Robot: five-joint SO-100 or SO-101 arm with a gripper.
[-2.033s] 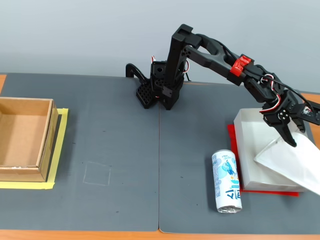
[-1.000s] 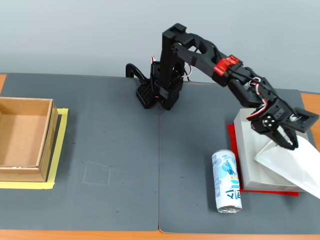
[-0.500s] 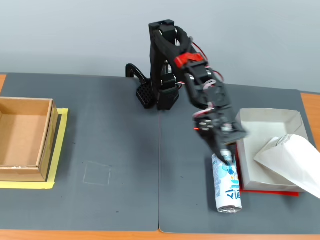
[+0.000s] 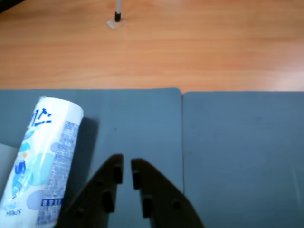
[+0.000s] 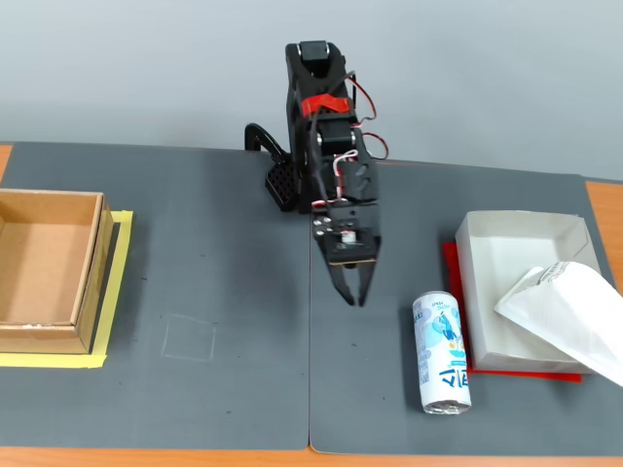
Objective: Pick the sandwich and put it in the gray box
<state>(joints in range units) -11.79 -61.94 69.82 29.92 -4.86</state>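
white plastic, the wedge-shaped sandwich pack (image 5: 569, 316) lay half in the shallow pale gray cardboard tray (image 5: 516, 230), its wide end overhanging the right wall, so it looked liable to tip out if nudged. the black two-finger gripper (image 5: 354, 296) hung empty, fingers nearly pressed together, pointing down over the dark gray mat (image 5: 224, 292) beside the white-and-blue drink can (image 5: 441, 353).

Drink can (image 5: 441, 353) lying on gray mat (image 5: 195, 292); brown cardboard box (image 5: 44, 270) at left.

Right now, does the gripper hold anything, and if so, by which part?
Nothing is held. The gripper hangs empty over the mat with its jaws nearly together. The sandwich lies partly in the gray box, apart from it.
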